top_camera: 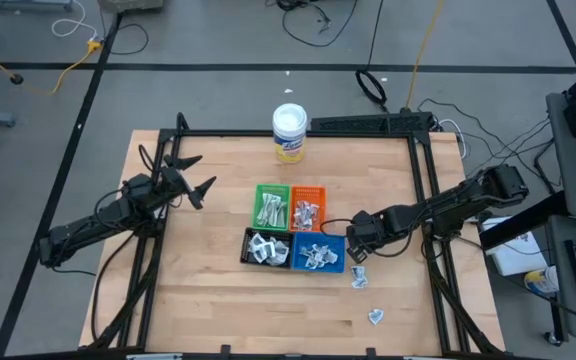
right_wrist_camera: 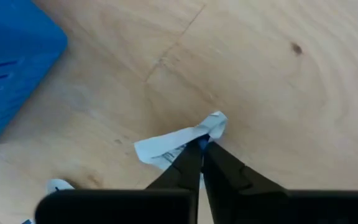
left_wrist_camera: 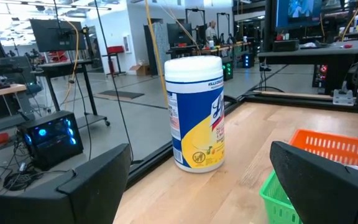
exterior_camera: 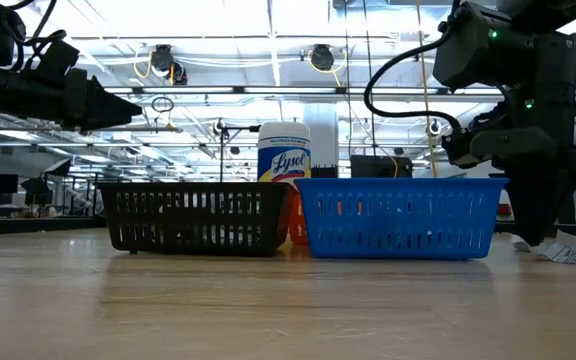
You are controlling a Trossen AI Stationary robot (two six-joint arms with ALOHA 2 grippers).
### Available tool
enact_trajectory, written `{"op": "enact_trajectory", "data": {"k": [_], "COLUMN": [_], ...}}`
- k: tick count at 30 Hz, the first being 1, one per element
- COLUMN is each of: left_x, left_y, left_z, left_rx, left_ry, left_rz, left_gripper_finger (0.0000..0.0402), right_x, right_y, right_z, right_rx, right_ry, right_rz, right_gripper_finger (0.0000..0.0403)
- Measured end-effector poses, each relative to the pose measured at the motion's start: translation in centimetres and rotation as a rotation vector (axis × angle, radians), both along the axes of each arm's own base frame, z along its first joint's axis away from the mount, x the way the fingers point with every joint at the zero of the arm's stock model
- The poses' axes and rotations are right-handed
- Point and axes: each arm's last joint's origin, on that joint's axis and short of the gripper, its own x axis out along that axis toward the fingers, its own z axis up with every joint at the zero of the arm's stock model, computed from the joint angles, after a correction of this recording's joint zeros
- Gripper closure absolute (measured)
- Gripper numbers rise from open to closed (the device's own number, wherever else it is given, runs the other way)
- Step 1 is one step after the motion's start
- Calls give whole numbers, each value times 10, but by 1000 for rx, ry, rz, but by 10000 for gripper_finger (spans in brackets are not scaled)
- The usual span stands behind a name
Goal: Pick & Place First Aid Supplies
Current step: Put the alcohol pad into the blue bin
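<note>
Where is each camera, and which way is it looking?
High view: above the table, looking straight down; both arms, left gripper open, right gripper by the blue tray.
Low view: at tabletop height, looking across at the black tray; the right arm shows.
Left wrist view: past open fingers at the tub.
Right wrist view: down at its shut gripper pinching a packet.
Shared: high, low and left wrist all see the tub.

Our right gripper [right_wrist_camera: 199, 146] is down at the tabletop, fingers pinched tight together on a crumpled white packet [right_wrist_camera: 178, 140], with the arm stretched in low from the right edge, wrist bent down. Our left gripper [top_camera: 194, 175] just hangs above the table's left side, fingers [left_wrist_camera: 86, 186] spread wide with nothing between them, arm angled in from the left.
</note>
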Motion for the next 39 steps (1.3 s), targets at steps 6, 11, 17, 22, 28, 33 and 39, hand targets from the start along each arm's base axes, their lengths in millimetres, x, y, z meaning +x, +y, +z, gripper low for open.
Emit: {"op": "enact_trajectory", "data": {"k": [6,11,17,22,28,33,39], "left_x": [0,0,0,0,0,0,0], "left_y": [0,0,0,0,0,0,0], "left_z": [0,0,0,0,0,0,0], "left_rx": [0,0,0,0,0,0,0], "left_ry": [0,0,0,0,0,0,0], "left_rz": [0,0,0,0,0,0,0], "left_gripper_finger": [9,9,9,9,9,9,9], "right_x": [-2,1,8,12,22,55,97], "right_y": [1,2,4,5,7,17,26], "right_z": [14,39,69,91,103,101,105], "right_rx": [17,44,59,60,65,56,56], "right_ry": [47,100,117,120,122,135,98], "right_rz": [0,4,5,-23,-78,-29,32], "right_gripper_finger": [400,401,402,402,402,402,403]}}
